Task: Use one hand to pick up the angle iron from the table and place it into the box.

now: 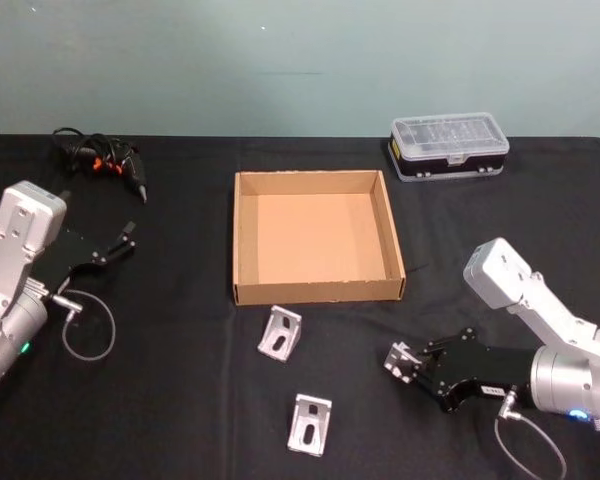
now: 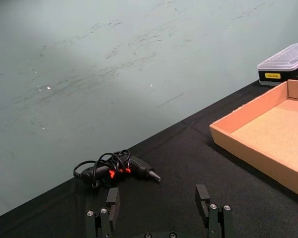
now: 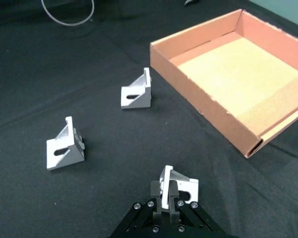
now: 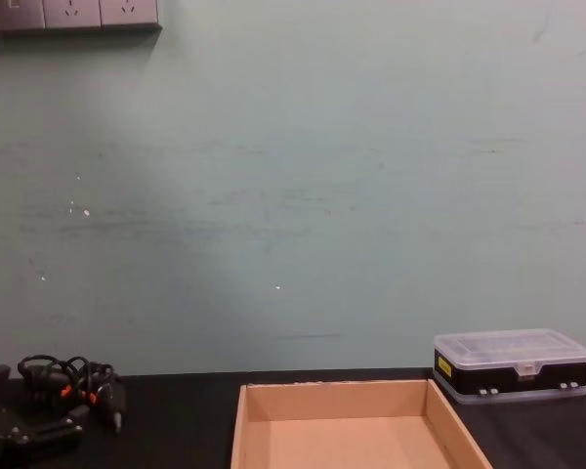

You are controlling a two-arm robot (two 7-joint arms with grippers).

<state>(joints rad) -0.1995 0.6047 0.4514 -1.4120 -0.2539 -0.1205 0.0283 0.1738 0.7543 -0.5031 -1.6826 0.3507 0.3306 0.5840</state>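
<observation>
Angle iron (image 3: 184, 184) is clamped between the fingers of the right end effector (image 3: 165, 192), low over the worktop (image 1: 180, 400), in front of the near right corner of the box (image 1: 320, 291) and apart from it. Second angle iron (image 1: 280, 333) stands just before the box's front wall; third angle iron (image 1: 310, 424) lies nearer the robot. Left end effector (image 2: 159, 210) sits at the far left, fingers spread wide, holding nothing.

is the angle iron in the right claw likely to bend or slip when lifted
Probably stiff: the angle iron looks like thick metal with a gusseted corner. It could slip or twist, since the right claw pinches one smooth flange. Likely stable once released; the two other angle irons stand on flat faces.
</observation>
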